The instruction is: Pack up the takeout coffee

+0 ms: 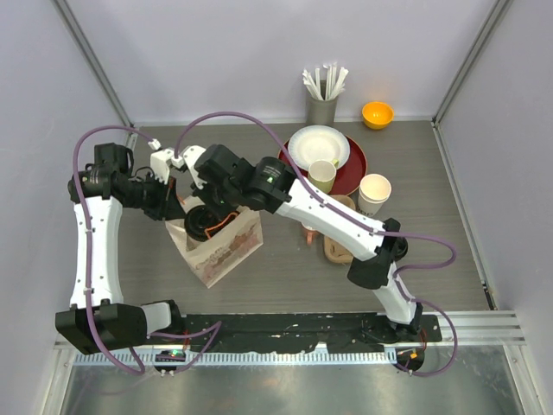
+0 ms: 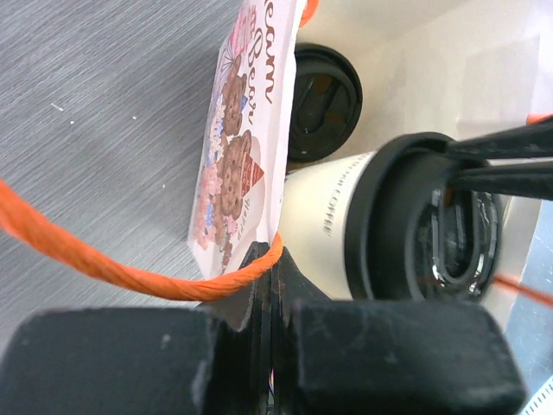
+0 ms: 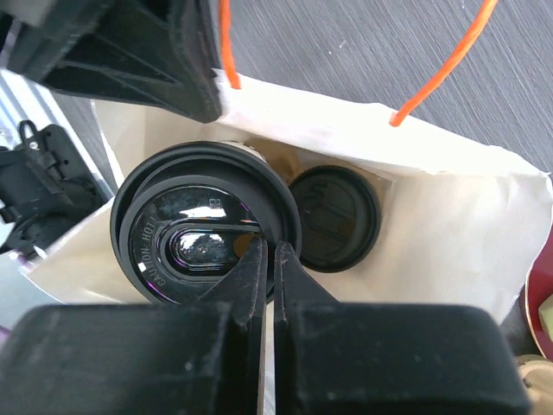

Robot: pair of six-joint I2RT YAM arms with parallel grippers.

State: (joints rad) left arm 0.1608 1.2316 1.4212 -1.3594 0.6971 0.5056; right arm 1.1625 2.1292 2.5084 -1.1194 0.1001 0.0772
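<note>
Right end effector (image 3: 270,252) on round lid (image 3: 173,216)

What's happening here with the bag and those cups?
The left gripper is shut on the edge of the printed paper bag, holding its mouth open. The right gripper is shut and presses on the black lid of one coffee cup, pushing it down into the bag's opening. The second cup, lid on, already sits inside the bag beside it. So one coffee is packed, and the other is still being pushed in.

Booth with plain pale lilac walls and a grey table.
Back wall (image 1: 242,52) evenly lit; metal corner posts (image 1: 93,60) slant outward; table (image 1: 423,173) top dark wood-grain.
</note>
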